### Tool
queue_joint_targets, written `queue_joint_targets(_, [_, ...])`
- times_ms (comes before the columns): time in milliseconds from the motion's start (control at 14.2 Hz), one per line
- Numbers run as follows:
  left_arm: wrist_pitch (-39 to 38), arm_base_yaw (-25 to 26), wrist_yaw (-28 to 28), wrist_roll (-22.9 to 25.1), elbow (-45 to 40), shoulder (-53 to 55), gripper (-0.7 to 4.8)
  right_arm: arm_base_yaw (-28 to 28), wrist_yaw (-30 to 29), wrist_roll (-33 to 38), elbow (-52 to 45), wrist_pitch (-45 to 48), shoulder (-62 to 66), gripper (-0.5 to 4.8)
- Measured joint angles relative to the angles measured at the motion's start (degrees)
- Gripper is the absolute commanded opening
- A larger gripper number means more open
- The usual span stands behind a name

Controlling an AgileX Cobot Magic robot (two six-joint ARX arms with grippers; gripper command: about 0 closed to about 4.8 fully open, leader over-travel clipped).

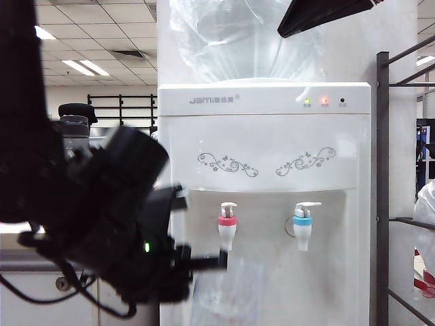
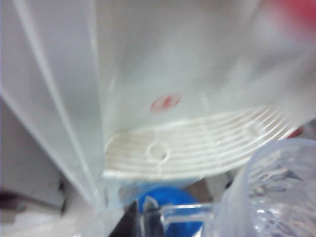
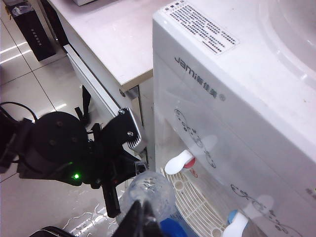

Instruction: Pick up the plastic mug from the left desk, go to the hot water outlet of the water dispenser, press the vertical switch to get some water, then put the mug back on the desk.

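The clear plastic mug [image 1: 228, 293] hangs low in front of the water dispenser [image 1: 265, 149], just below the hot water outlet [image 1: 227, 227] with its red collar. My left gripper [image 2: 140, 220] is shut on the mug's handle [image 2: 183, 212]. The vertical switch [image 1: 228, 206] tops that tap, and nothing touches it. In the right wrist view the mug [image 3: 148, 190] sits beside the drip tray [image 3: 197, 207], outward of the red tap [image 3: 180, 162]. My right gripper [image 3: 140, 210] is shut and empty, high above the dispenser. The left desk [image 3: 113, 34] lies beside the dispenser.
The blue-collared tap [image 1: 303, 224] is to the right of the red one. A clear water bottle [image 1: 231, 41] tops the dispenser. A dark metal rack [image 1: 384, 190] stands at the right. A black part of the right arm [image 1: 326, 13] crosses the top of the exterior view.
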Motion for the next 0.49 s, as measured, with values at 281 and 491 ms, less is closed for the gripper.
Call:
queue_joint_targets(281, [0.50,0.00,-2.47,-0.02,2.60,1.38,-0.05,0.00,-0.13,0.00,-0.02,0.87,0.20,-0.01])
queue_joint_targets(491, [0.26,0.11,-5.64,-0.02,3.74,1.62,-0.05,-0.02,-1.81,0.02,-0.02,1.14,0.92,-0.01])
